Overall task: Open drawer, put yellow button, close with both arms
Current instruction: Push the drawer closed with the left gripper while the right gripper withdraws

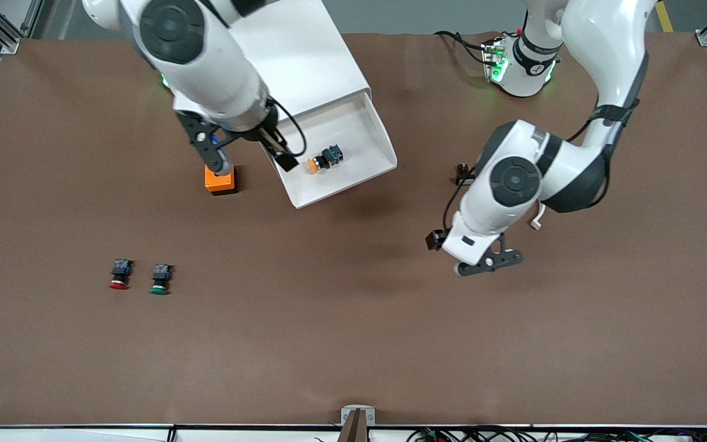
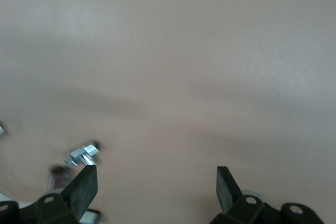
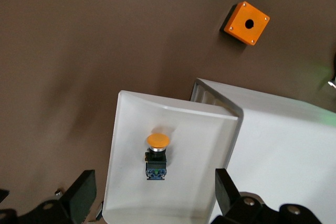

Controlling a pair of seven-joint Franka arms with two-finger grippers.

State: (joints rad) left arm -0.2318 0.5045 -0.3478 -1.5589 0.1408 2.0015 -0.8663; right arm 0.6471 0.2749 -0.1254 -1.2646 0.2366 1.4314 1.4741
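The drawer [image 1: 359, 138] stands pulled out of the white cabinet [image 1: 304, 55], toward the front camera. The yellow button [image 1: 324, 158] lies on its side in the drawer. My right gripper [image 1: 252, 161] is open and empty. It hangs over the drawer's side rim, between the button and an orange box [image 1: 221, 180]. The right wrist view shows the button [image 3: 156, 156] in the drawer [image 3: 118, 145], between that gripper's [image 3: 155, 195] spread fingers and clear of both. My left gripper [image 1: 488, 261] is open and empty over bare table toward the left arm's end; its wrist view [image 2: 156, 187] shows only brown table between its fingers.
The orange box with a round hole [image 3: 247, 23] sits on the table beside the drawer. A red-capped button [image 1: 119, 274] and a green-capped button [image 1: 160, 279] lie nearer the front camera toward the right arm's end. A small metal part [image 2: 83, 155] lies near the left gripper.
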